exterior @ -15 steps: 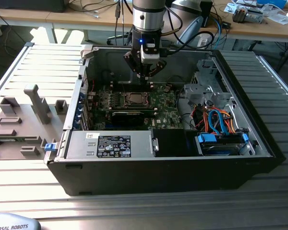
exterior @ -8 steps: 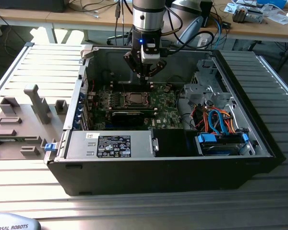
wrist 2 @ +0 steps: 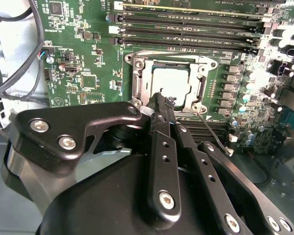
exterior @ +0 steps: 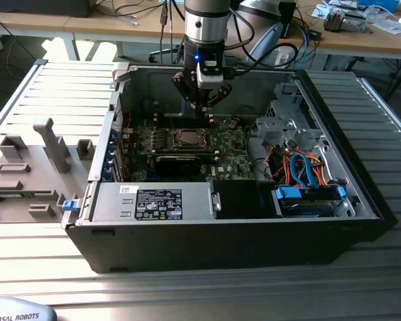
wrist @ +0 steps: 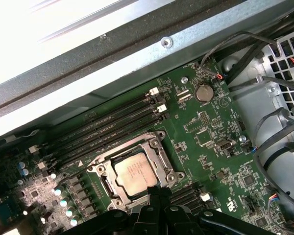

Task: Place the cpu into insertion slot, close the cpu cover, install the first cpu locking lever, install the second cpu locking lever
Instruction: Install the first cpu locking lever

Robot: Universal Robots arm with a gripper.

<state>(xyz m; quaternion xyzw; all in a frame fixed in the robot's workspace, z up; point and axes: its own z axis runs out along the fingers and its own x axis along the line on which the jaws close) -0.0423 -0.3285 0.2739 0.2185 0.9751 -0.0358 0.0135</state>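
The cpu lies flat in the insertion slot on the green board, its dull silver top showing in both wrist views. The cpu cover, a silvery frame, lies down around the chip. A thin wire lever slants away from one corner of the socket. My gripper is shut, its black fingers pressed together at the socket's edge just beside the cpu, with nothing seen between them. In the exterior view the gripper hangs just above the cpu inside the open case.
Long black memory slots run beside the socket. The case's metal wall stands close behind the board. Cables and a drive cage fill the exterior view's right. A grey fixture tray sits outside the case on the left.
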